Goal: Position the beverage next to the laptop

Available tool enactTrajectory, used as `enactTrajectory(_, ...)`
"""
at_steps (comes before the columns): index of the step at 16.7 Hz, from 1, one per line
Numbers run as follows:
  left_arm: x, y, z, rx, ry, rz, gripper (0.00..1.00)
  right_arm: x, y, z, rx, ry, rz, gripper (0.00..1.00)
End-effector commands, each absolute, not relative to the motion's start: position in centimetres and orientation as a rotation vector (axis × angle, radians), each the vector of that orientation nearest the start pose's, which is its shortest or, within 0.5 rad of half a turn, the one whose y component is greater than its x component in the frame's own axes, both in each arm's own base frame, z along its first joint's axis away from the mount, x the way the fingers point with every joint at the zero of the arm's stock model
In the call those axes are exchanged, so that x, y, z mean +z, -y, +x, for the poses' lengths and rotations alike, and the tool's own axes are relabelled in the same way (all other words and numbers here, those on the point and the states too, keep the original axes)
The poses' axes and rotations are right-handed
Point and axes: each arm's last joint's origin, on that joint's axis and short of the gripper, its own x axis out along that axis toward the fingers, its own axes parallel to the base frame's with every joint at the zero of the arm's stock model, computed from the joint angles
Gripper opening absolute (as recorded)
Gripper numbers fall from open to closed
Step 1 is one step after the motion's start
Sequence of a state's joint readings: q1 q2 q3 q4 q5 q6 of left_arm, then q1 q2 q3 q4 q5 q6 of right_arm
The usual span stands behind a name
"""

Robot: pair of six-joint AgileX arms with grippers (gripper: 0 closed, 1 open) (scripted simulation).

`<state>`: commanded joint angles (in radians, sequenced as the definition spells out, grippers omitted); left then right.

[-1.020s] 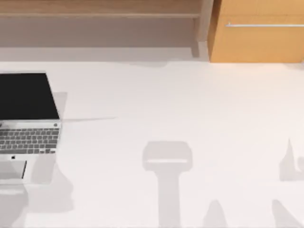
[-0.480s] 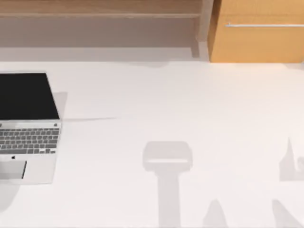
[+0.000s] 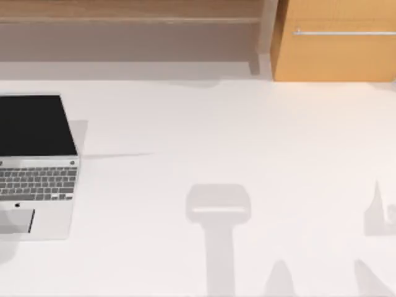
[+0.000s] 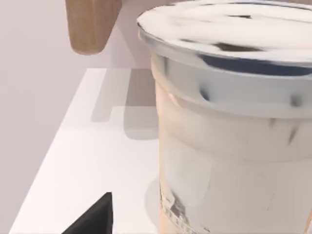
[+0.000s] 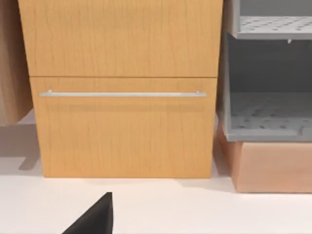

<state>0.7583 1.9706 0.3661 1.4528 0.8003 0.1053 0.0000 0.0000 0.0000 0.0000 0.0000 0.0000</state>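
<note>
The top view looks down on the tabletop [image 3: 247,154], laptop [image 3: 37,164] at its left edge. The left wrist view sits very near the cup [image 4: 234,122]. The right wrist view faces the cabinet [image 5: 122,87], shared with the top view.

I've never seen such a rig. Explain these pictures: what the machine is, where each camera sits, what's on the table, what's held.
These are two simulated AgileX robot arms at a white table. The top view looks down: an open laptop lies at the table's left, a wooden cabinet stands behind at the right. The other cameras ride on the arms' wrists. The left wrist view sits close to the beverage, a lidded paper cup; the dark wedge is part of the left gripper. Whether it holds the cup, I cannot tell. The right wrist view faces the cabinet and a grey rack; its dark wedge belongs to the right gripper.
</note>
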Motion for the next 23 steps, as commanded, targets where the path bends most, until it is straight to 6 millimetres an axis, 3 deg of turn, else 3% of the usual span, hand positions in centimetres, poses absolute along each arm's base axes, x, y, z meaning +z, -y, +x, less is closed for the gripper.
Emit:
enactTrajectory(7, 7.5, -16.7, 26.8, -0.022, -0.099, -0.007, 1.0, 16.0, 0.1, 10.6, 0.0, 0.0, 0.0, 1.0)
enactTrajectory(13, 7.4, -16.4, 27.3, -0.027, -0.099, -0.011, 1.0, 16.0, 0.1, 10.6, 0.0, 0.0, 0.0, 1.0)
enactTrajectory(23, 7.4, -16.4, 27.3, -0.027, -0.099, -0.011, 0.25, 16.0, 0.1, 10.6, 0.0, 0.0, 0.0, 1.0)
